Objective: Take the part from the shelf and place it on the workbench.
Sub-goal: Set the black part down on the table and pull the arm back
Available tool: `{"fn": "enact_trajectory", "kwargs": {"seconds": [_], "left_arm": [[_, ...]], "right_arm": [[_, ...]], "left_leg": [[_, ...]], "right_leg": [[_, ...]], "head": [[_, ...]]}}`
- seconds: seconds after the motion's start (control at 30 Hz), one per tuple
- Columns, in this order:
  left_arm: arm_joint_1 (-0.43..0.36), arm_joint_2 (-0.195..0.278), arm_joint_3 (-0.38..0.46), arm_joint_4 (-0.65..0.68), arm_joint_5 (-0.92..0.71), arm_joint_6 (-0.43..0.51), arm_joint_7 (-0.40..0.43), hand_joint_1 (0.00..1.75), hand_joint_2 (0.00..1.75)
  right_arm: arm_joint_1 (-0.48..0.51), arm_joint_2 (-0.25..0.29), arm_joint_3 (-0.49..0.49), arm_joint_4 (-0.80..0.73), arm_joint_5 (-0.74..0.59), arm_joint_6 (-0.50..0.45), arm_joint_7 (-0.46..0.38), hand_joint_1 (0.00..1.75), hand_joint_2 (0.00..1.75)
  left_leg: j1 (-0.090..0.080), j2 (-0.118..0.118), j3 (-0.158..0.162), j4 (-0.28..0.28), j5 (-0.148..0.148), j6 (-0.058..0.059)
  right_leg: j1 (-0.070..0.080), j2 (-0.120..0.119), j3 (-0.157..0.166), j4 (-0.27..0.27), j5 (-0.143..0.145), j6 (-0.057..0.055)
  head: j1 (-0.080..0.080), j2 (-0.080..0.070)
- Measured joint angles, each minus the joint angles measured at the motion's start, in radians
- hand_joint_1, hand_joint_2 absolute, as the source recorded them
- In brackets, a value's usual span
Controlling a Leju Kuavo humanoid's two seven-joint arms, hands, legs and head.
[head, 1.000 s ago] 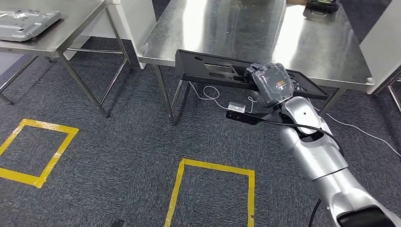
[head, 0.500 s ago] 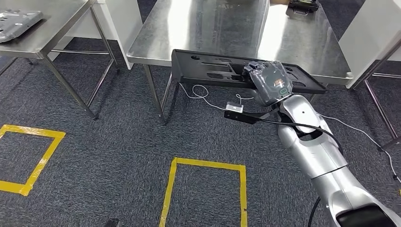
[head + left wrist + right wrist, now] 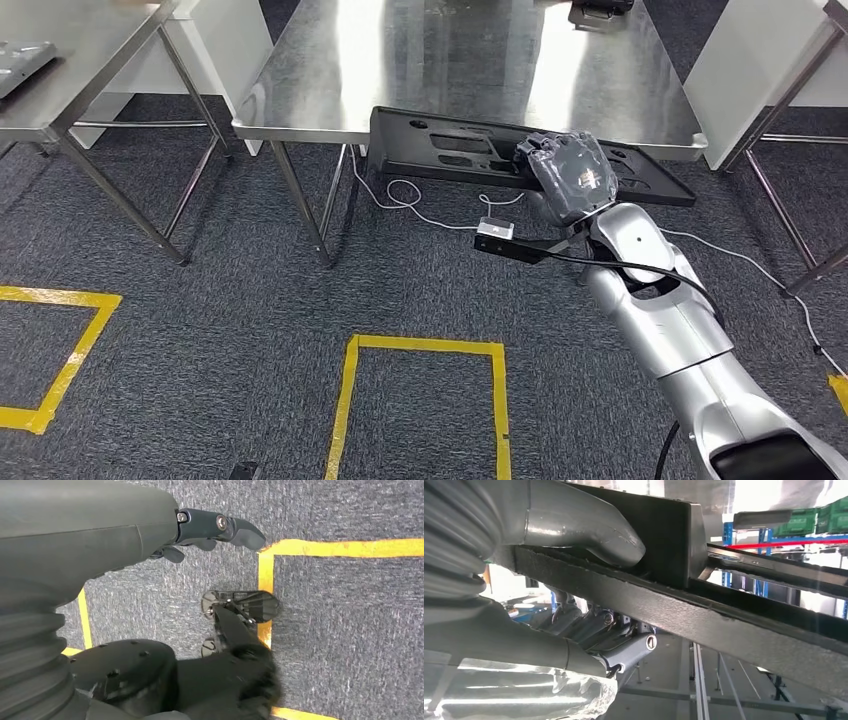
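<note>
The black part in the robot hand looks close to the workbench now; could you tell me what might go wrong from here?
1. The right robot hand grips the long black part at one spot on its near edge, so the unsupported far end may sag or twist loose.
2. The part sits level with the workbench edge; it could strike the rim rather than clear it.
3. A white cable lies on the floor under the bench, a possible snag for the robot's feet.

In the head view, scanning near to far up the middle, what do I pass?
Yellow tape square on the carpet → white box on the cable → black part held by the right robot hand → steel workbench.
</note>
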Motion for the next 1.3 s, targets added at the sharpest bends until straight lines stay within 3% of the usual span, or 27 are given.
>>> {"fn": "enact_trajectory", "kwargs": {"seconds": [0.03,0.07,0.1,0.17,0.2,0.23,0.33,0.4,0.5,0.57,0.6,0.63,0.7,0.73,0.77,0.83,0.87,0.9,0.97,1.03,1.07,1.1,1.13,1.17,1.23,1.27,1.3], "left_arm": [[0.000,0.000,0.001,0.000,0.000,0.000,0.000,0.00,1.75],[0.000,0.000,0.001,0.000,0.000,0.000,0.000,0.00,1.75],[0.000,0.000,0.001,0.000,0.000,0.000,0.000,0.00,1.75],[0.000,0.002,0.002,0.000,0.000,0.001,0.000,0.00,1.75],[0.000,0.003,0.002,0.000,0.000,0.001,0.000,0.00,1.75],[0.000,0.004,0.003,0.000,0.000,0.001,0.000,0.00,1.75],[-0.003,0.004,0.003,-0.001,-0.001,0.003,0.002,0.00,1.75],[-0.004,0.002,0.003,-0.001,-0.001,0.004,0.003,0.00,1.75],[-0.009,0.000,0.004,-0.002,-0.003,0.006,0.003,0.00,1.75],[-0.009,-0.001,0.004,-0.002,-0.004,0.007,0.003,0.00,1.75],[-0.008,-0.002,0.004,-0.002,-0.004,0.006,0.003,0.00,1.75],[-0.008,-0.004,0.004,-0.002,-0.005,0.006,0.003,0.00,1.75],[-0.007,-0.005,0.004,-0.001,-0.006,0.007,0.003,0.00,1.75],[-0.007,-0.004,0.004,-0.001,-0.007,0.008,0.003,0.00,1.75],[-0.008,-0.003,0.004,-0.001,-0.008,0.009,0.004,0.00,1.75],[-0.011,-0.002,0.005,-0.002,-0.008,0.011,0.004,0.00,1.75],[-0.013,-0.002,0.005,-0.002,-0.009,0.011,0.004,0.00,1.75],[-0.014,-0.002,0.005,-0.003,-0.009,0.012,0.004,0.00,1.75],[-0.014,-0.002,0.006,-0.002,-0.009,0.012,0.004,0.00,1.75],[-0.013,-0.003,0.006,-0.001,-0.009,0.012,0.004,0.00,1.75],[-0.012,-0.003,0.006,-0.001,-0.009,0.012,0.004,0.00,1.75],[-0.012,-0.003,0.006,0.000,-0.009,0.012,0.004,0.00,1.75],[-0.011,-0.003,0.006,0.000,-0.009,0.012,0.004,0.00,1.75],[-0.011,-0.003,0.006,0.000,-0.009,0.012,0.004,0.00,1.75],[-0.008,0.001,0.007,0.000,-0.009,0.013,0.004,0.00,1.75],[-0.007,0.003,0.007,0.000,-0.010,0.014,0.004,0.00,1.75],[-0.006,0.004,0.008,0.000,-0.010,0.015,0.005,0.00,1.75]], "right_arm": [[0.002,0.001,0.000,0.000,0.000,0.000,0.000,1.52,1.75],[0.004,0.002,0.001,0.000,0.001,0.000,0.000,1.52,1.75],[0.006,0.002,0.001,0.000,0.001,0.000,0.000,1.52,1.75],[0.007,0.003,0.000,0.000,0.002,0.000,0.000,1.52,1.75],[0.006,0.004,0.000,0.000,0.002,0.000,0.000,1.52,1.75],[0.006,0.005,0.000,0.000,0.003,0.000,0.001,1.52,1.75],[0.006,0.006,-0.001,0.000,0.005,-0.001,0.002,1.52,1.75],[0.004,0.004,-0.003,0.000,0.005,-0.001,0.002,1.52,1.75],[0.003,0.001,-0.004,0.002,0.005,-0.001,0.002,1.52,1.75],[0.009,-0.002,-0.003,0.006,0.006,-0.001,0.002,1.52,1.75],[0.011,-0.003,-0.003,0.007,0.006,-0.001,0.002,1.52,1.75],[0.011,-0.004,-0.003,0.008,0.006,-0.001,0.002,1.52,1.75],[0.015,-0.005,-0.003,0.012,0.006,-0.002,0.002,1.52,1.75],[0.017,-0.006,-0.002,0.014,0.007,-0.004,0.002,1.52,1.75],[0.020,-0.006,-0.001,0.016,0.008,-0.005,0.002,1.52,1.75],[0.021,-0.008,-0.001,0.017,0.010,-0.007,0.002,1.52,1.75],[0.021,-0.010,-0.003,0.017,0.011,-0.007,0.001,1.52,1.75],[0.021,-0.011,-0.004,0.017,0.011,-0.007,0.001,1.52,1.75],[0.026,-0.011,-0.004,0.019,0.011,-0.007,0.001,1.52,1.75],[0.038,-0.011,-0.001,0.023,0.011,-0.007,0.001,1.52,1.75],[0.044,-0.010,0.000,0.025,0.012,-0.007,0.001,1.52,1.75],[0.047,-0.010,0.000,0.025,0.012,-0.007,0.001,1.52,1.75],[0.048,-0.010,0.000,0.025,0.012,-0.007,0.001,1.52,1.75],[0.047,-0.009,0.000,0.025,0.011,-0.007,0.001,1.52,1.75],[0.045,-0.007,0.001,0.027,0.012,-0.008,0.001,1.52,1.75],[0.045,-0.006,0.001,0.029,0.013,-0.009,0.001,1.52,1.75],[0.043,-0.005,0.001,0.029,0.014,-0.011,0.000,1.52,1.75]], "left_leg": [[0.000,-0.001,-0.038,0.056,-0.012,0.000],[0.000,-0.002,-0.060,0.077,-0.003,0.003],[-0.002,-0.003,-0.059,0.052,0.028,0.010],[-0.009,-0.010,-0.005,-0.092,0.123,0.036],[-0.015,-0.012,0.025,-0.158,0.156,0.050],[-0.021,-0.014,0.047,-0.203,0.172,0.063],[-0.030,-0.009,0.081,-0.246,0.160,0.085],[-0.029,-0.008,0.112,-0.265,0.153,0.094],[-0.027,-0.012,0.141,-0.272,0.131,0.101],[-0.026,-0.016,0.162,-0.271,0.109,0.094],[-0.024,-0.018,0.175,-0.271,0.097,0.087],[-0.022,-0.019,0.190,-0.269,0.084,0.080],[-0.020,-0.019,0.216,-0.260,0.053,0.063],[-0.021,-0.018,0.222,-0.255,0.038,0.055],[-0.023,-0.016,0.226,-0.251,0.026,0.049],[-0.022,-0.013,0.229,-0.244,0.015,0.040],[-0.019,-0.011,0.223,-0.226,0.015,0.036],[-0.015,-0.011,0.208,-0.192,0.017,0.031],[-0.009,-0.010,0.141,-0.073,0.004,0.017],[-0.005,-0.010,0.061,0.041,-0.052,0.004],[-0.004,-0.010,0.030,0.064,-0.077,0.002],[-0.004,-0.011,0.010,0.058,-0.083,0.005],[-0.005,-0.011,0.002,0.023,-0.062,0.013],[-0.009,-0.012,0.003,-0.035,-0.012,0.026],[-0.027,-0.017,0.013,-0.168,0.126,0.059],[-0.037,-0.025,0.019,-0.215,0.177,0.073],[-0.044,-0.030,0.025,-0.242,0.201,0.082]], "right_leg": [[0.003,0.004,0.005,0.000,-0.005,-0.002],[0.007,0.008,0.011,0.000,-0.011,-0.002],[0.011,0.011,0.020,0.000,-0.018,-0.002],[0.016,0.016,0.043,-0.002,-0.034,-0.001],[0.021,0.018,0.054,-0.005,-0.043,0.001],[0.022,0.019,0.063,-0.010,-0.050,0.005],[0.028,0.021,0.081,-0.008,-0.044,0.030],[0.031,0.015,0.054,0.052,-0.036,0.043],[0.024,0.005,-0.068,0.222,-0.072,0.045],[0.015,0.003,-0.134,0.264,-0.112,0.047],[0.011,0.000,-0.145,0.241,-0.113,0.049],[0.005,-0.003,-0.142,0.189,-0.093,0.060],[-0.004,-0.021,-0.118,0.058,0.007,0.085],[-0.003,-0.029,-0.105,0.016,0.049,0.086],[-0.001,-0.033,-0.098,-0.004,0.077,0.078],[0.001,-0.028,-0.087,-0.003,0.075,0.045],[-0.001,-0.024,-0.081,-0.005,0.070,0.035],[-0.003,-0.020,-0.069,-0.008,0.063,0.025],[-0.005,-0.014,-0.038,-0.018,0.047,0.009],[-0.004,-0.010,-0.008,-0.023,0.026,0.003],[-0.004,-0.007,0.007,-0.025,0.015,0.004],[-0.003,-0.004,0.022,-0.025,0.003,0.005],[-0.001,-0.001,0.037,-0.025,-0.008,0.007],[0.002,0.001,0.052,-0.026,-0.020,0.008],[0.007,0.007,0.078,-0.028,-0.043,0.013],[0.013,0.011,0.088,-0.031,-0.054,0.018],[0.018,0.015,0.097,-0.029,-0.062,0.021]], "head": [[0.000,0.000],[0.000,0.000],[0.000,0.000],[0.001,0.000],[0.001,0.000],[0.002,0.000],[0.002,0.000],[0.003,0.000],[0.005,0.000],[0.006,0.000],[0.006,0.000],[0.006,0.000],[0.007,0.000],[0.008,0.000],[0.008,0.000],[0.005,0.000],[0.003,0.000],[0.001,0.000],[0.000,0.000],[0.000,0.000],[0.000,0.000],[-0.001,0.000],[-0.001,0.000],[-0.001,0.000],[0.000,0.000],[0.000,0.000],[0.000,0.000]]}}
